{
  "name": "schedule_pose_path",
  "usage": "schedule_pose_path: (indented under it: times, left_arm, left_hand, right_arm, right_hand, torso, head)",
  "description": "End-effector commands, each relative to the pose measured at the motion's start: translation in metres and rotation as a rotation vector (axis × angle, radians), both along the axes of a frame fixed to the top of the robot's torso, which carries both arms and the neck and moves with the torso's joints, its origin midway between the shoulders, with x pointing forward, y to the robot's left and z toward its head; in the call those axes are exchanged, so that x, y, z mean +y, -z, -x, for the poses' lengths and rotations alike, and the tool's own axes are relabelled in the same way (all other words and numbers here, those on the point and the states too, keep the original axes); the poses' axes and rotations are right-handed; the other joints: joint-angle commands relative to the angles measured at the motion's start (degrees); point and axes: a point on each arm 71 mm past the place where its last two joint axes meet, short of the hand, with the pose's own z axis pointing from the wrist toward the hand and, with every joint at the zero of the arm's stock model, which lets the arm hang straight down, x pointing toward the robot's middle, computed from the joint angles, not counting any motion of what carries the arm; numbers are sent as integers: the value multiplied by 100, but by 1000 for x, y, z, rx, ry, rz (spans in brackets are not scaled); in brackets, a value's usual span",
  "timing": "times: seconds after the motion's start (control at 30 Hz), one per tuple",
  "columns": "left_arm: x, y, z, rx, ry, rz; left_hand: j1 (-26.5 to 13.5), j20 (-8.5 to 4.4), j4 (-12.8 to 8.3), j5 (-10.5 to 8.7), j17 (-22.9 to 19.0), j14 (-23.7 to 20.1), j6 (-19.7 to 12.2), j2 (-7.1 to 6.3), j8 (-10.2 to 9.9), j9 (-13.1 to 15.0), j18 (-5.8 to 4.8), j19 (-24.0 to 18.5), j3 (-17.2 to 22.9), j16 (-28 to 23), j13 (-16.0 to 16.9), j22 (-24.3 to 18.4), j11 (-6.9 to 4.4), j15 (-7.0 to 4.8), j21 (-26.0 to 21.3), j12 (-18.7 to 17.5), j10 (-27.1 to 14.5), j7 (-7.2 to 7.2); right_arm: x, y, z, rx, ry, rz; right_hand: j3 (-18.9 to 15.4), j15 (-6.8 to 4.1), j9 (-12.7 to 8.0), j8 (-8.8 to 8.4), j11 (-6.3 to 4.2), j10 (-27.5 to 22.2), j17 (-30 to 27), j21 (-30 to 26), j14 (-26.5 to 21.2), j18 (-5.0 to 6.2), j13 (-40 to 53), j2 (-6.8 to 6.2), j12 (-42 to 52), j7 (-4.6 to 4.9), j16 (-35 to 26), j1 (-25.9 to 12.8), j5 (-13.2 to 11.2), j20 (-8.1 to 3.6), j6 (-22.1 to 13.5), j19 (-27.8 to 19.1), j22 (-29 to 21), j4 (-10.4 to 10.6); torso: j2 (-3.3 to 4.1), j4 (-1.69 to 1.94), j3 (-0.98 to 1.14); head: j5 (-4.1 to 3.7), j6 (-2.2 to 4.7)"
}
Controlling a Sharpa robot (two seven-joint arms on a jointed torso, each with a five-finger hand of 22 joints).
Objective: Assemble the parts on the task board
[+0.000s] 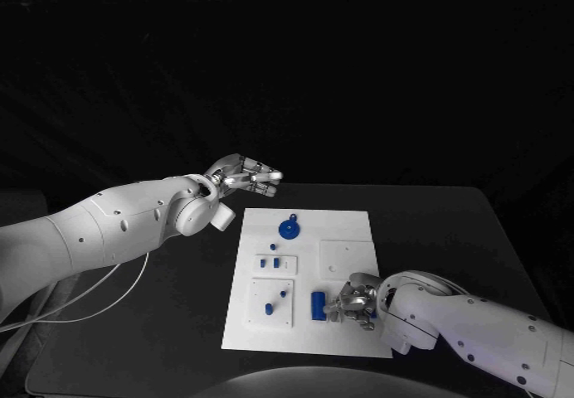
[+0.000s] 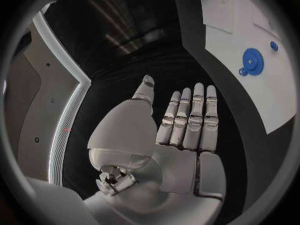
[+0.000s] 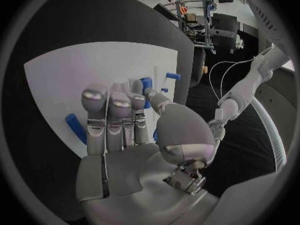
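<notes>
While the white board (image 1: 305, 282) lies in the middle of the black bench (image 1: 443, 224), reaching toward its near edge, the two hands are well apart from each other. The left hand (image 1: 245, 176) hovers above the bench just past the board's far left corner, clear of the board; in its wrist view the fingers (image 2: 187, 120) lie straight and close side by side, the thumb stands apart from them, and nothing is held.

The right hand (image 1: 355, 303) is down over the near right part of the board. In its wrist view the fingers (image 3: 112, 115) are curled forward over the white surface with the thumb (image 3: 159, 102) drawn in toward them, next to a small blue piece (image 3: 147, 87). That piece is not actually pinched but only lies on the board beyond the fingertips.

On the board, a blue gear with a small tab (image 1: 289, 228) lies near the far edge, left of centre. A tiny blue peg (image 1: 274, 246) sits just nearer than it. Two small blue pieces (image 1: 269, 263) stand side by side in a raised white block on the left side. Nearer still on that side, another white block carries a slanted blue pin (image 1: 268, 309). A longer blue bar (image 1: 318, 304) lies close to the near edge, just beside the right hand's fingers. A plain square plate (image 1: 346, 254) occupies the right half of the board.
</notes>
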Motion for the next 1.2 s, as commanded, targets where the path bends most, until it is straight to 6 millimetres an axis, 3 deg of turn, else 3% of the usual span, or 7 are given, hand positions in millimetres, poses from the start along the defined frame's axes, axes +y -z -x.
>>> schedule_pose_path:
  times: [0.03,0.3,0.4,0.43,0.9,1.1,1.2]
  left_arm:
    - [-3,0,1,7,21,9]
    - [-3,1,1,12,25,9]
    - [-2,1,1,13,25,8]
    - [-2,1,1,13,25,8]
    - [-2,1,1,11,23,4]
    - [0,1,0,6,16,1]
    - [0,0,0,1,12,0]
  left_hand:
    - [-15,23,17,-17,7,-42,-16,64,3,-2,23,-17,-13,-23,-1,6,17,3,16,-14,-36,41]
    - [-17,27,-16,-16,7,-48,-8,113,2,-1,28,-19,-63,-22,-1,6,16,5,15,-15,-31,46]
    - [-19,28,-26,-16,7,-49,-8,137,3,-1,28,-21,-79,-23,-1,6,16,6,15,-14,-33,46]
    - [-19,28,-26,-16,7,-49,-8,137,3,-1,28,-21,-79,-23,-1,6,16,6,15,-14,-33,46]
    - [-5,28,-45,-15,7,-49,-5,142,4,-1,28,-21,-85,-22,-1,6,17,6,16,-14,-32,46]
    - [-6,27,-60,-15,8,-46,-1,125,5,0,29,-18,-94,-22,-1,7,14,4,18,-13,-26,36]
    - [-6,27,-60,-15,8,-46,-1,125,5,0,29,-18,-94,-22,-1,7,14,4,18,-13,-26,36]
  right_arm:
    - [0,1,-1,0,31,3]
    - [1,4,1,14,24,6]
    - [1,4,1,13,17,5]
    - [2,4,1,10,13,7]
    - [-6,-4,2,-55,20,-8]
    - [-19,-29,-7,-89,70,-93]
    - [-26,-42,-13,-103,83,-122]
  right_hand:
    - [28,-31,70,-22,7,38,-5,22,6,-63,11,5,20,-24,16,-45,-6,-51,2,270,536,-67]
    - [-28,-31,169,-26,6,43,-19,18,5,-62,41,-1,5,-32,31,-86,83,-50,-11,263,532,-167]
    - [-297,-32,177,-23,5,46,-19,24,4,-66,53,-130,8,-36,36,-139,726,-53,11,261,533,-172]
    - [-649,-43,169,-52,11,50,-22,33,1,-68,62,5,4,-65,40,5,737,-51,-3,266,535,-222]
    - [-964,-37,-18,-33,7,45,-53,10,-4,-65,92,-187,4,-31,29,318,673,-59,6,251,527,-316]
    - [-1257,39,-1777,-34,155,3,-54,4,-10,21,174,-189,146,220,36,503,702,24,-394,251,529,-35]
    - [-1287,51,-1947,-37,158,-2,-58,9,-14,22,170,-162,148,263,29,538,665,29,-441,252,530,-30]
  torso:
    - [0,1,1]
    - [-1,-7,0]
    - [0,-6,2]
    - [1,-6,4]
    - [-5,-13,1]
    - [-5,-25,5]
    - [-2,-28,9]
  head:
    - [-6,-2]
    - [0,-13]
    - [2,-19]
    - [2,-20]
    - [-24,-9]
    - [-56,24]
    - [-82,31]
